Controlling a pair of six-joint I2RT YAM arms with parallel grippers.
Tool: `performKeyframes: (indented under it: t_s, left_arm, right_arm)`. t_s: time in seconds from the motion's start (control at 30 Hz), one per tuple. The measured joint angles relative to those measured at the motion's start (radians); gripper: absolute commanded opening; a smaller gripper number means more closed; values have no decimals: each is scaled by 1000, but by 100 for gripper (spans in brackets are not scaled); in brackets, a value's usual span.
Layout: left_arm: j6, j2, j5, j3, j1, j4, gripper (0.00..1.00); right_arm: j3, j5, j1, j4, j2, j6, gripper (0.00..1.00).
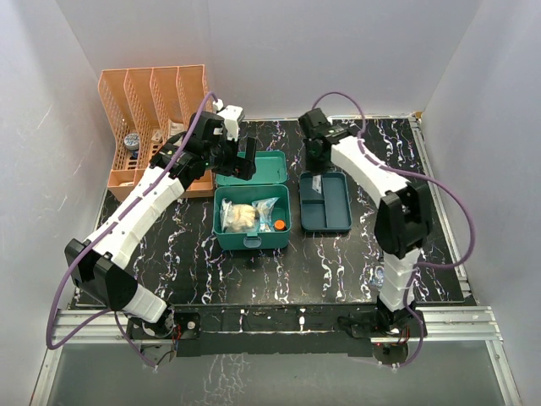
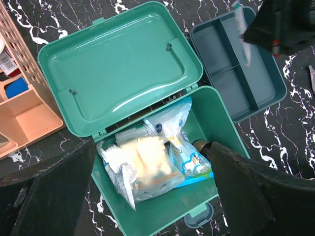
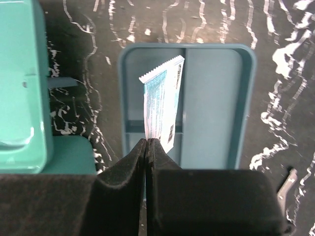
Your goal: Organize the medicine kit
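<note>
The medicine kit (image 1: 254, 239) lies open mid-table, its lid (image 1: 250, 169) folded back. Its box (image 2: 162, 201) holds several clear and white packets (image 2: 142, 164) and a small brown bottle (image 2: 201, 146). The darker teal insert tray (image 1: 336, 222) sits on the table to its right. My left gripper (image 2: 152, 196) is open and empty above the box, fingers wide apart. My right gripper (image 3: 148, 142) is shut on the end of a white and teal sachet (image 3: 161, 101), holding it upright over the tray's (image 3: 211, 98) left compartment. The sachet also shows in the left wrist view (image 2: 241, 34).
An orange slotted file rack (image 1: 156, 118) with small items stands at the back left, close to the kit's lid; it also shows in the left wrist view (image 2: 29, 113). A small metal tool (image 3: 285, 184) lies on the black marbled table right of the tray.
</note>
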Motion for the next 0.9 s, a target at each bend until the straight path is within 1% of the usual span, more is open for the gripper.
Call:
performKeyframes:
  t_s: [0.13,0.37,0.67,0.9]
  left_arm:
    - [0,-3,-7,0,0,-1,99]
    - [1,-7,-11,0,0,-1,99]
    - [0,-7,-11,0,0,-1,99]
    - [4,-7,-11,0,0,-2,99]
  right_arm:
    - [66,0,44,0,88,-4,0]
    - [70,19,51,7,121,-28,0]
    - [58,32,50,49,158,-53,0]
    - [-6,31,50,69,177,-53,0]
